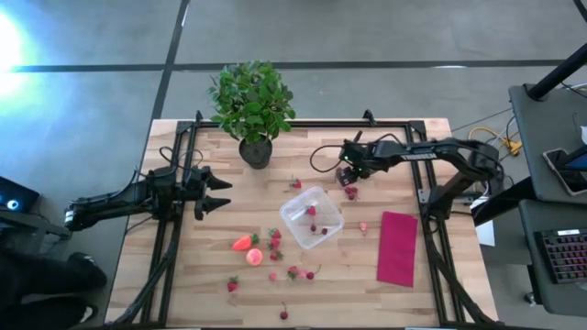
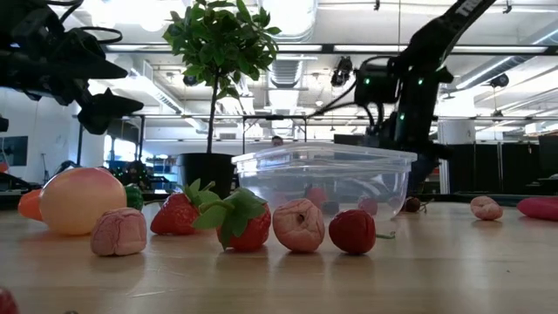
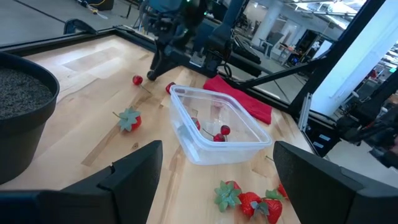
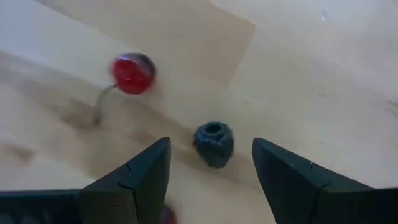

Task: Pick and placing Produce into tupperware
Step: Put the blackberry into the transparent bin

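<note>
The clear square tupperware stands mid-table with a few red berries inside. Small red berries, an orange-red strawberry and a round pink-orange fruit lie on the wood near it. My right gripper points down, open, beyond the container's far right corner. In the right wrist view its fingers stand on either side of a small dark blue berry, with a red stemmed cherry beyond. My left gripper waits open, left of the container.
A leafy potted plant stands at the far edge, left of my right gripper. A flat magenta cloth lies right of the container. Black frame rails run along the table's sides. Bare wood shows between my left gripper and the container.
</note>
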`<state>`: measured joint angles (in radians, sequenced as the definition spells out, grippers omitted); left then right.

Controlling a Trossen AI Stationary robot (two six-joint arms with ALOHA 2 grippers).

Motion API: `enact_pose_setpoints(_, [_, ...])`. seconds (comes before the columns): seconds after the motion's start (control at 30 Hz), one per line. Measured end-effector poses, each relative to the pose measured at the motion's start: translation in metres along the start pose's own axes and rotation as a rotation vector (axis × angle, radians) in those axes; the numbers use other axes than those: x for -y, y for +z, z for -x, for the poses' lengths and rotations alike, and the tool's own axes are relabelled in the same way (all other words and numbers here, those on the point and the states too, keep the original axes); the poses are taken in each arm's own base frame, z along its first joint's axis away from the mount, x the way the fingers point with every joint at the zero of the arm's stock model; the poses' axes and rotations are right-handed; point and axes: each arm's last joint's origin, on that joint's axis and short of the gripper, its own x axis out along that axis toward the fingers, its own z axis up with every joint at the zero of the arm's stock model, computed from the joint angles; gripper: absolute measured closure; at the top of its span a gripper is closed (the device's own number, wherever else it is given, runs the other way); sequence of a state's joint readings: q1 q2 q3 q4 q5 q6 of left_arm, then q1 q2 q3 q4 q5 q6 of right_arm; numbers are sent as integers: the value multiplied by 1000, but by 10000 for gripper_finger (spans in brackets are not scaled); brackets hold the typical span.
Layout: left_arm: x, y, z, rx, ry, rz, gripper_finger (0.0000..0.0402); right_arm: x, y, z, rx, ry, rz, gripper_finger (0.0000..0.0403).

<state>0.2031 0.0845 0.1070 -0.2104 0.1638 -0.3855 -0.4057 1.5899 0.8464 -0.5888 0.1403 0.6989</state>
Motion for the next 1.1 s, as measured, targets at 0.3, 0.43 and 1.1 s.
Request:
enact_pose_setpoints(0.3, [0, 0, 0, 0, 0, 0, 109, -9, 10, -19, -23, -25, 24, 184])
enact_pose_setpoints(0.43, [0, 0, 0, 0, 0, 0, 109, -9, 10, -21, -32, -34, 26, 184])
enact_pose_setpoints(1.1, [0, 0, 0, 0, -1, 0, 109, -2, 3, -14, -73, -99, 10, 324])
